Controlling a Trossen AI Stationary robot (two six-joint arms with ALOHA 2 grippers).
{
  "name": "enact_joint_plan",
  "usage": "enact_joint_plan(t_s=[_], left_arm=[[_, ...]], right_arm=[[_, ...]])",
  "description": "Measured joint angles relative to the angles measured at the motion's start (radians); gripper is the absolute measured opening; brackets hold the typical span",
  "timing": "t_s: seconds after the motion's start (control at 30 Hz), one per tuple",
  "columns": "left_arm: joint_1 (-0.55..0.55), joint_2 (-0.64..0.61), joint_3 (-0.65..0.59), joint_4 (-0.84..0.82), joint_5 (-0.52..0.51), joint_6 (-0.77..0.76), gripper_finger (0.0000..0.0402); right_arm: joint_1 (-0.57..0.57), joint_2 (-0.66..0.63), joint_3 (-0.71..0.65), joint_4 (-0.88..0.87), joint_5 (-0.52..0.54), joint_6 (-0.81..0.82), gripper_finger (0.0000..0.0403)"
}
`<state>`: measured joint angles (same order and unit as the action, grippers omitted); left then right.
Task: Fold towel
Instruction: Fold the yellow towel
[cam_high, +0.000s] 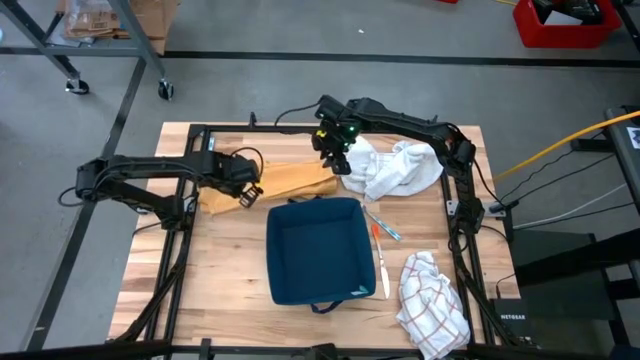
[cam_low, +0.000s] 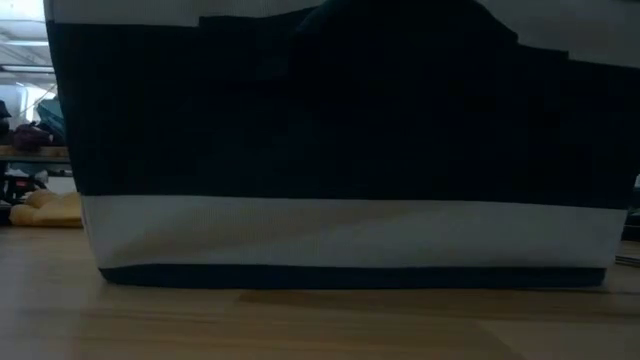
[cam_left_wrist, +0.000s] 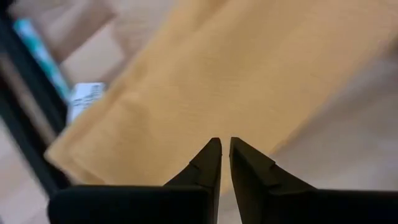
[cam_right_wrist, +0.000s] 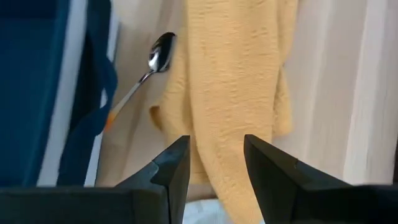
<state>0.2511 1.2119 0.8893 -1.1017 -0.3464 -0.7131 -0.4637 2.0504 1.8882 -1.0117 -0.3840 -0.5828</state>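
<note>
A dark blue bin (cam_low: 340, 140) fills the low view, hiding the table behind it. Beneath the left gripper (cam_left_wrist: 224, 149), the yellow towel (cam_left_wrist: 211, 81) blurs, its far end cut off.

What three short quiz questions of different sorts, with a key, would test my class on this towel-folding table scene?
1. True or false: the mustard-yellow cloth towel lies inside the dark blue square fabric bin.
2. Which gripper has its fingers apart: A) left gripper B) right gripper?
3. Fill in: the red-and-white checked cloth lies on the wooden table near the ____ arm's side.

Key:
1. False; it lies on the table beyond the bin, between the two grippers.
2. B; the left gripper is almost closed, over the towel.
3. Right.
</note>
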Motion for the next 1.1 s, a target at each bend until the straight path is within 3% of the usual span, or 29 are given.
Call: enact_joint_plan(t_s=[0.43, 0.8, 1.1], left_arm=[[0.053, 0.006, -0.235, 0.116, -0.015, -0.067, 0.0027], [0.006, 0.007, -0.362, 0.259, 0.332, -0.071, 0.0027], [-0.093, 0.008, -0.385, 0.439, 0.498, -0.088, 0.0027]], right_arm=[[0.048, 0.058, -0.124, 0.137, 0.218, 0.208, 0.0154], [0.051, 0.158, -0.143, 0.275, 0.342, 0.273, 0.0154], [0.051, 0.178, -0.143, 0.362, 0.489, 0.328, 0.0154]])
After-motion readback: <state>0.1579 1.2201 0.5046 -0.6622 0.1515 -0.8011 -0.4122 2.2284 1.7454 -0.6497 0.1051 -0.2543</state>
